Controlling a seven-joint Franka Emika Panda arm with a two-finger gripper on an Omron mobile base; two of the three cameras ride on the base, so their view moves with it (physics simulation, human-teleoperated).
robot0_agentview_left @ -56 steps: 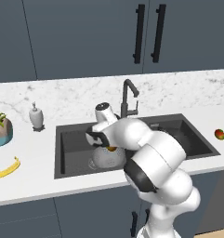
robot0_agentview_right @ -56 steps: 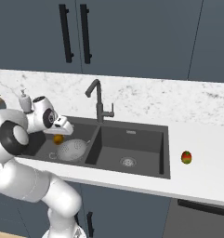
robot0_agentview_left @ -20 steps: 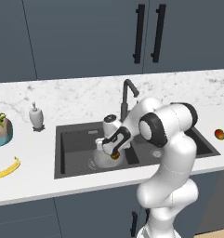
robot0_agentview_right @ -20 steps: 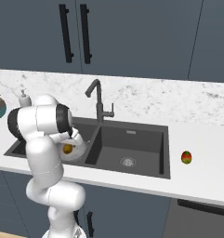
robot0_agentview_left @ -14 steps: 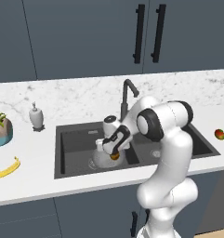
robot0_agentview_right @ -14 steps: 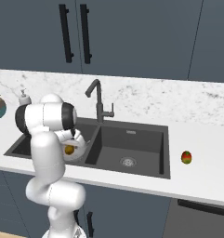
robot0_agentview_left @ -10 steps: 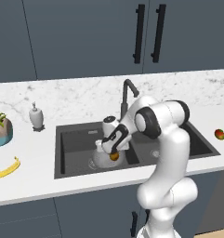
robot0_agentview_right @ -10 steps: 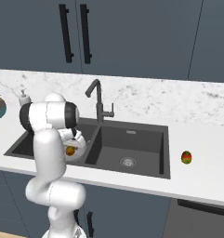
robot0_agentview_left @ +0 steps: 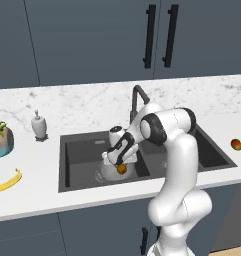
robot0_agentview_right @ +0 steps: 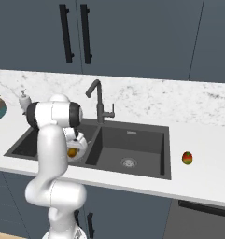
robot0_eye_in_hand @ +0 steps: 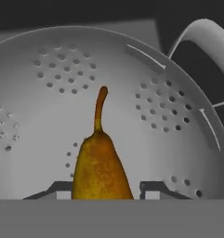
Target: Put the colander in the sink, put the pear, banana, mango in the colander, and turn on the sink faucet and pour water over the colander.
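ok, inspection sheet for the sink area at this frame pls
Surface: white marble counter, dark sink.
Job's things: colander in the left basin; pear over it; banana and mango on the counter; faucet shows no water.
Clutter: soap dispenser, potted plant.
Grippers: gripper shut on pear.
Cables: nothing seen.
Surroundings: dark cabinets.

The white arm is bent forward and down from its raised elbow, the hand is angled low, and the gripper (robot0_eye_in_hand: 103,188) is held with its jaws closed on the pear (robot0_eye_in_hand: 101,168).
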